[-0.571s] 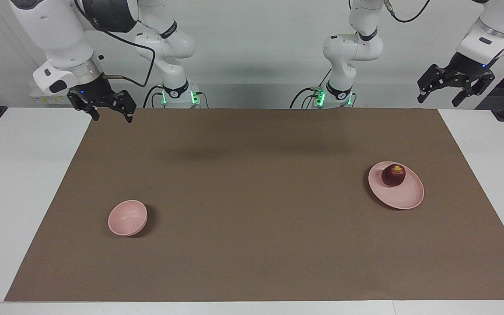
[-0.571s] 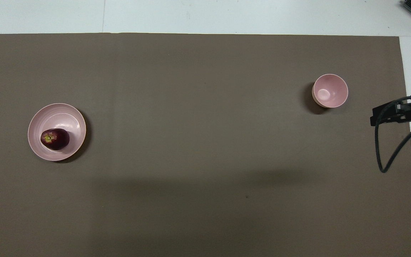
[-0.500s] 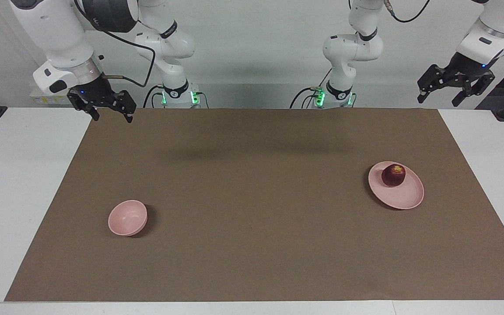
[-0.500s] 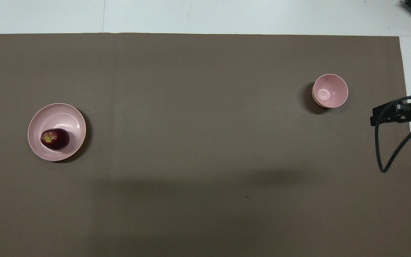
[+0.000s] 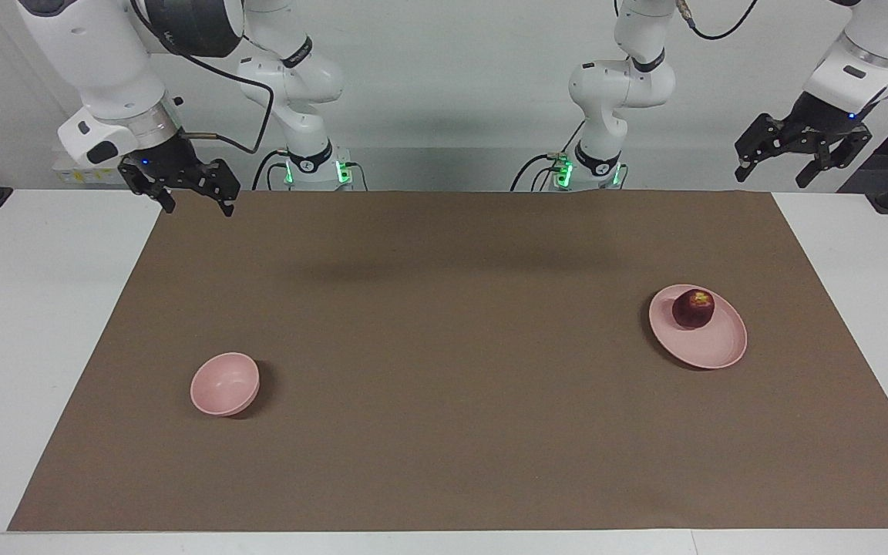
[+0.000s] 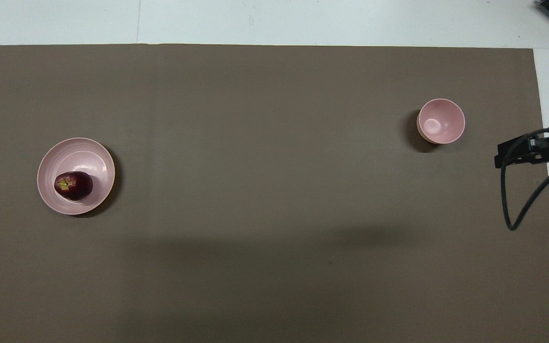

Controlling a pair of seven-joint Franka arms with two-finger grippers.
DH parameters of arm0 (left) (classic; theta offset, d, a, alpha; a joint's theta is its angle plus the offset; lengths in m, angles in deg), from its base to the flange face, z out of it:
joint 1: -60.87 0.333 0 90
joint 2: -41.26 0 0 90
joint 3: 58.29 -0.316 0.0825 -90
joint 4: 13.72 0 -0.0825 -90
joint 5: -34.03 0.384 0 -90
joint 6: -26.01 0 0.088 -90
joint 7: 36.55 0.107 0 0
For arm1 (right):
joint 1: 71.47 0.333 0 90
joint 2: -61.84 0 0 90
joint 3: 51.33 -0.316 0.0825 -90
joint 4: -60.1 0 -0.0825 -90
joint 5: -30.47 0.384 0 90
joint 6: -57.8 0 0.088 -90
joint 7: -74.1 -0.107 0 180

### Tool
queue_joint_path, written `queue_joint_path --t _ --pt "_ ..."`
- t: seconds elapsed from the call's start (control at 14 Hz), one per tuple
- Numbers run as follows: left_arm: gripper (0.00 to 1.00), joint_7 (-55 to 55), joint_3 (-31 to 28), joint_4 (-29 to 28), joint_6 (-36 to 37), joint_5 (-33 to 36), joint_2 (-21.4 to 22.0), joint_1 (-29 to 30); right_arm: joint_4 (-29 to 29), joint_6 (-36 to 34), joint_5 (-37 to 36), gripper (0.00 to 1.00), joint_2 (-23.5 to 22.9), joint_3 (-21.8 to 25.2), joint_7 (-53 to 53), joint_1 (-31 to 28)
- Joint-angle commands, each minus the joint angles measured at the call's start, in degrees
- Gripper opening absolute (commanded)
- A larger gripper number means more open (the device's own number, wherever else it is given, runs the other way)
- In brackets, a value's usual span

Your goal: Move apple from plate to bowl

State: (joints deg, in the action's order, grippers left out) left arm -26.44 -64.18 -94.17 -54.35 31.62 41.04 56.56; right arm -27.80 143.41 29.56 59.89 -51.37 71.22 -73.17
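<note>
Apple waiting on the plate, both arms raised

Apple sits on the plate, on the part of it nearer the robots, toward the left arm's end of the table. Our bowl stands well apart, toward the right arm's end, on the same brown mat. We judge the apple firm, smooth and fairly light, apt to roll because it is round, so we would close on it across its widest part, from above. It looks narrower than the bowl's inside, so we should lower it in gently. Our left gripper hangs high over the table's edge beside its base, fingers spread and holding nothing. Our right gripper waits over the mat's corner, fingers likewise apart and empty. Nothing stands between plate and bowl
</note>
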Motion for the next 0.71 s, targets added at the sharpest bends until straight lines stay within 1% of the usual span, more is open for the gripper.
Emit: queue_joint_path --t 0.0,0.64 --pt "1.00 -0.71 -0.70 0.12 -0.14 0.12 0.39 -1.13 0.98 -0.71 1.08 1.00 -0.51 -0.14 -0.10 -0.32" --pt "1.00 -0.71 -0.35 0.03 -0.32 -0.50 0.48 -1.13 0.98 -0.71 0.99 1.00 -0.51 -0.14 -0.10 -0.32"
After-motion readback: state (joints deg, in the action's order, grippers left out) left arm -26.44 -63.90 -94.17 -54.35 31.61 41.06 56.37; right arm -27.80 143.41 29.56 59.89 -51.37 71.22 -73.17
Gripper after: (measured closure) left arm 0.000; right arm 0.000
